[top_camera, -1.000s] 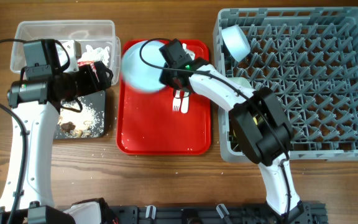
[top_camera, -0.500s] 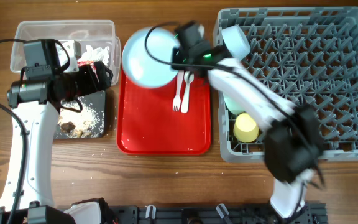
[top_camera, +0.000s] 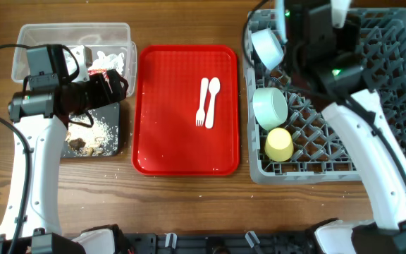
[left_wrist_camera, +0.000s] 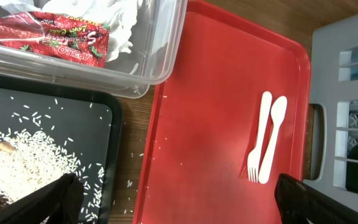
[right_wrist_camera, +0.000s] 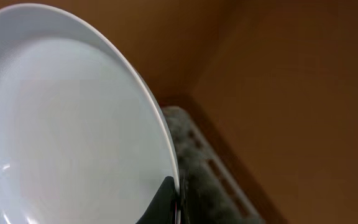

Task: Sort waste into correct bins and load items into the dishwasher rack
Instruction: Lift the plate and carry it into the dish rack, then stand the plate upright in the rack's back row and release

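The right claw (right_wrist_camera: 174, 202) was clamped on the rim of the pale blue plate (right_wrist_camera: 67, 124), with one dark finger showing at the plate's lower edge. The plate seemed to stand nearly on edge. Directly beneath the claw lay the grey rack (top_camera: 344, 173). Just beside the claw, the small blue bowl (top_camera: 266, 46) leaned in the rack's corner. Further along that side sat the mint-green bowl (top_camera: 270, 107), then the yellow cup (top_camera: 279, 144). Well away, the fork (top_camera: 203, 102) and spoon (top_camera: 213, 99) lay on the red tray (top_camera: 168, 141), not yet loaded. Farthest off, the left claw (left_wrist_camera: 173, 186) gaped wide, holding nothing.

The grip looked like a pinch on the rim alone, so the plate could pivot or slip on the way down. If it came down out of line with the pegs, it could jam across them or knock the small blue bowl.
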### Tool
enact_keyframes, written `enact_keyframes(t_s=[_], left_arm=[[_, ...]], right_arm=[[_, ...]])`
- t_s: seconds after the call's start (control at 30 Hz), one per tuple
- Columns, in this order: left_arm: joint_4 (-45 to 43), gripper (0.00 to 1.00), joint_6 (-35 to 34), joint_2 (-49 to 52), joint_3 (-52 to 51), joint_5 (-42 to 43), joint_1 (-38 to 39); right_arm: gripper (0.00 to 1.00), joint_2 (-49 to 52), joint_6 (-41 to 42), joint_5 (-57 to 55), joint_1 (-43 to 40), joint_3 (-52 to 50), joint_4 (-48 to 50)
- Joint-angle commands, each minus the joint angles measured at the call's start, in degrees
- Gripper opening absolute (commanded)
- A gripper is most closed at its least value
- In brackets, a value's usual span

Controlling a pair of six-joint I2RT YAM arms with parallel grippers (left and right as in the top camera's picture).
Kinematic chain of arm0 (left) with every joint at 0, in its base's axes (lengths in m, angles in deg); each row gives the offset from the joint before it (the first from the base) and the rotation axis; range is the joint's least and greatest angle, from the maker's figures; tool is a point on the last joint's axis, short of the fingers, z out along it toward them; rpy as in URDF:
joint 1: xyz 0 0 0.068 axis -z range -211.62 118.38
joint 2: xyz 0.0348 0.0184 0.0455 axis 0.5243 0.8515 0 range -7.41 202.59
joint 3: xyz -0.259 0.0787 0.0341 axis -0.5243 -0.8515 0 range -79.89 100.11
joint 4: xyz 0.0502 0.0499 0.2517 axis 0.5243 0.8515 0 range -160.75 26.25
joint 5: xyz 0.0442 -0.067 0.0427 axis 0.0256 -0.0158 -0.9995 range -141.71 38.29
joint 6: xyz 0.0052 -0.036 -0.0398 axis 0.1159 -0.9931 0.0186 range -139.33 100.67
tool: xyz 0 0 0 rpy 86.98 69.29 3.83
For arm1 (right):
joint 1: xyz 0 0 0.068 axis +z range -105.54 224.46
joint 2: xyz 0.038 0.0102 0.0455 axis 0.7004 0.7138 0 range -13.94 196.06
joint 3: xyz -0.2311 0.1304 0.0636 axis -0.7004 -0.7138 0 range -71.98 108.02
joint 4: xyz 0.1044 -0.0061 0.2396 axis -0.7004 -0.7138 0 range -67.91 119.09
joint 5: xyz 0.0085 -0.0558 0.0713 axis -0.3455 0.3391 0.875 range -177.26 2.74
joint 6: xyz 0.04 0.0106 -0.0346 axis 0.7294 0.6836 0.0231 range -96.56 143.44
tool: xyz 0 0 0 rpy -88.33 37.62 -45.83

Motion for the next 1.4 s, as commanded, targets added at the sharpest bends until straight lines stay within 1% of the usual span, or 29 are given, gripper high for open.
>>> enact_keyframes(t_s=[0.0,0.1,0.23,0.47,0.63,0.67,0.7,0.73,0.77,0.8,0.9,1.03,1.1,1.17,1.23,1.27,1.3,1.37], left_arm=[[-0.2,1.0,0.3,-0.4,0.8,-0.1,-0.3],[-0.2,1.0,0.3,-0.4,0.8,-0.1,-0.3],[-0.2,1.0,0.3,-0.4,0.8,-0.1,-0.3],[-0.2,1.0,0.3,-0.4,0.8,-0.1,-0.3],[-0.2,1.0,0.3,-0.4,0.8,-0.1,-0.3],[-0.2,1.0,0.3,-0.4,0.8,-0.1,-0.3],[-0.2,1.0,0.3,-0.4,0.8,-0.1,-0.3],[-0.2,1.0,0.3,-0.4,0.8,-0.1,-0.3],[-0.2,1.0,0.3,-0.4,0.8,-0.1,-0.3],[-0.2,1.0,0.3,-0.4,0.8,-0.1,-0.3],[-0.2,1.0,0.3,-0.4,0.8,-0.1,-0.3],[-0.2,1.0,0.3,-0.4,0.8,-0.1,-0.3],[-0.2,1.0,0.3,-0.4,0.8,-0.1,-0.3],[-0.2,1.0,0.3,-0.4,0.8,-0.1,-0.3],[-0.2,1.0,0.3,-0.4,0.8,-0.1,-0.3],[-0.2,1.0,0.3,-0.4,0.8,-0.1,-0.3],[-0.2,1.0,0.3,-0.4,0.8,-0.1,-0.3],[-0.2,1.0,0.3,-0.4,0.8,-0.1,-0.3]], right_arm=[[0.04,3.0,-3.7,-6.2,-4.0,-1.9,2.6],[0.04,5.9,-8.1,-6.2,-5.7,-2.8,6.6],[0.04,11.4,-13.7,-5.3,-6.1,-3.5,12.4],[0.04,19.0,-13.8,-1.8,-6.1,-3.5,13.7],[0.05,23.2,-13.6,5.8,-6.1,-3.5,13.4],[0.15,23.5,-13.6,8.7,-6.1,-3.5,13.2],[0.43,23.5,-13.6,10.7,-6.1,-3.5,13.2],[0.63,23.4,-13.5,12.4,-6.1,-3.5,13.2],[0.9,23.4,-12.8,12.8,-6.1,-3.4,13.4],[1.0,23.2,-11.7,12.8,-6.1,-3.3,13.4],[1.0,20.9,-10.4,14.2,-6.1,-3.3,12.9],[1.0,12.3,-10.3,23.4,-6.1,-3.3,7.9],[1.0,5.6,-7.3,38.7,-5.8,-3.3,3.3],[1.0,1.6,-6.3,64.3,-5.8,-3.3,1.1],[1.0,1.4,1.2,79.4,-5.6,-3.3,2.9],[1.0,1.9,3.6,81.7,-5.2,-3.4,3.7],[1.0,2.9,6.1,81.7,-3.7,-3.4,4.6],[1.0,4.7,8.3,77.4,-0.7,-3.4,5.4]])
